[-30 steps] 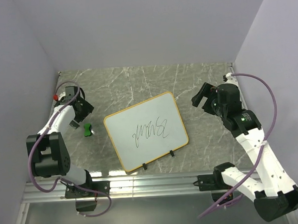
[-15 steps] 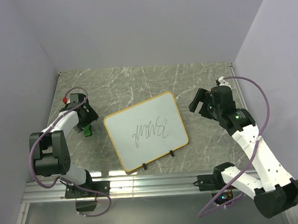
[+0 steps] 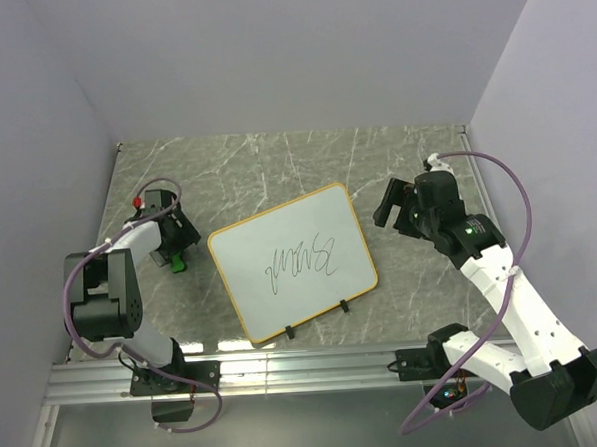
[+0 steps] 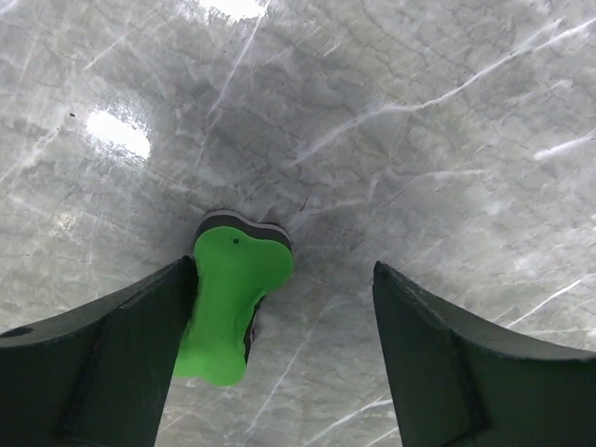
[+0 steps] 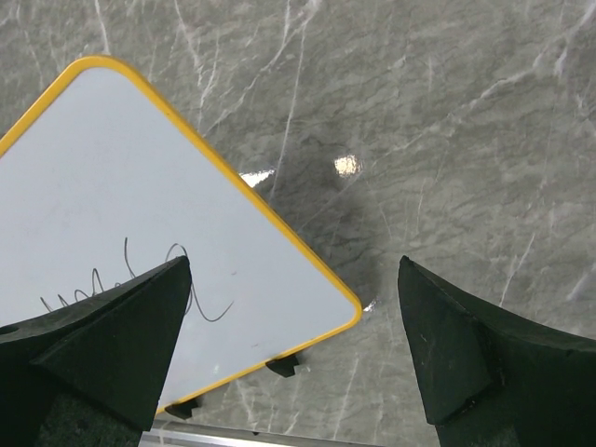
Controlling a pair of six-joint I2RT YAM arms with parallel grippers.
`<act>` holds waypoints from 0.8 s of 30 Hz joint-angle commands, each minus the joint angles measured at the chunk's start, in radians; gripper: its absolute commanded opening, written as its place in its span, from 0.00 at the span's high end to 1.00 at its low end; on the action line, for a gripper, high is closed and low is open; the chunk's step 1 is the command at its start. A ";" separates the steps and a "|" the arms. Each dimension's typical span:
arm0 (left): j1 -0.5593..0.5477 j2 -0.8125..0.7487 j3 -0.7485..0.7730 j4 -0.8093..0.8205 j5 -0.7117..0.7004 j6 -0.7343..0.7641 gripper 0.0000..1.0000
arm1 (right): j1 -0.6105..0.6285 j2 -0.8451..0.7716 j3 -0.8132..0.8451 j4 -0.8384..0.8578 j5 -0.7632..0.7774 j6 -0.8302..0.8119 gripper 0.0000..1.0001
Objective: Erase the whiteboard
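Observation:
The whiteboard [image 3: 292, 261] lies flat mid-table, white with a yellow-orange frame, two black clip feet at its near edge and a dark scribble [image 3: 302, 260] in its middle. A small green eraser [image 3: 178, 258] lies left of the board. My left gripper [image 3: 175, 240] is open and low over the eraser; in the left wrist view the eraser [image 4: 228, 303] sits against the left finger [image 4: 121, 363], and the jaws [image 4: 284, 358] stand wide. My right gripper [image 3: 391, 203] is open and empty, right of the board; its view shows the board's corner [image 5: 140, 233] between the jaws.
The grey marble table [image 3: 275, 165] is boxed in by pale walls at the back and sides. A metal rail [image 3: 306, 368] runs along the near edge by the arm bases.
My left gripper has moved down and toward the eraser, now standing over it. My right gripper has shifted slightly left toward the board's right edge.

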 commanded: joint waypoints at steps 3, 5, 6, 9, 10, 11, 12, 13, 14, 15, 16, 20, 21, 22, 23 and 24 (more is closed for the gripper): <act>-0.006 -0.042 -0.008 -0.011 0.033 -0.037 0.22 | 0.018 -0.003 0.009 0.036 0.031 -0.028 0.02; -0.013 -0.058 -0.015 -0.014 0.025 -0.042 0.24 | 0.022 0.001 0.011 0.040 0.031 -0.033 0.02; -0.019 -0.061 -0.023 -0.017 0.024 -0.046 0.25 | 0.025 0.003 0.013 0.045 0.031 -0.036 0.02; -0.023 -0.067 -0.037 -0.025 0.016 -0.054 0.29 | 0.032 0.010 0.023 0.051 0.036 -0.050 0.02; -0.026 -0.070 -0.042 -0.026 0.011 -0.056 0.30 | 0.036 0.012 0.031 0.050 0.047 -0.053 0.02; -0.028 -0.072 -0.045 -0.028 0.008 -0.056 0.30 | 0.039 0.013 0.034 0.050 0.048 -0.060 0.02; -0.031 -0.076 -0.054 -0.026 0.010 -0.054 0.31 | 0.039 0.013 0.037 0.050 0.051 -0.067 0.02; -0.031 -0.084 -0.058 -0.026 0.010 -0.056 0.35 | 0.041 0.015 0.043 0.050 0.056 -0.073 0.02; -0.033 -0.087 -0.060 -0.025 0.011 -0.056 0.38 | 0.042 0.017 0.045 0.050 0.056 -0.074 0.02; -0.034 -0.088 -0.068 -0.025 0.011 -0.057 0.44 | 0.042 0.015 0.046 0.051 0.056 -0.076 0.02; -0.036 -0.093 -0.068 -0.025 0.011 -0.057 0.57 | 0.044 0.018 0.049 0.050 0.054 -0.077 0.02; -0.036 -0.090 -0.068 -0.032 0.002 -0.060 0.82 | 0.044 0.012 0.052 0.053 0.054 -0.084 0.02; -0.037 -0.087 -0.063 -0.039 0.001 -0.060 0.87 | 0.045 0.013 0.051 0.057 0.056 -0.085 0.02; -0.037 -0.082 -0.059 -0.042 0.001 -0.059 0.99 | 0.044 0.013 0.051 0.059 0.056 -0.088 0.02; -0.037 -0.082 -0.046 -0.052 -0.001 -0.060 1.00 | 0.044 0.013 0.049 0.065 0.054 -0.100 0.02; -0.037 -0.081 -0.039 -0.058 0.002 -0.059 1.00 | 0.044 0.015 0.048 0.086 0.026 -0.126 0.02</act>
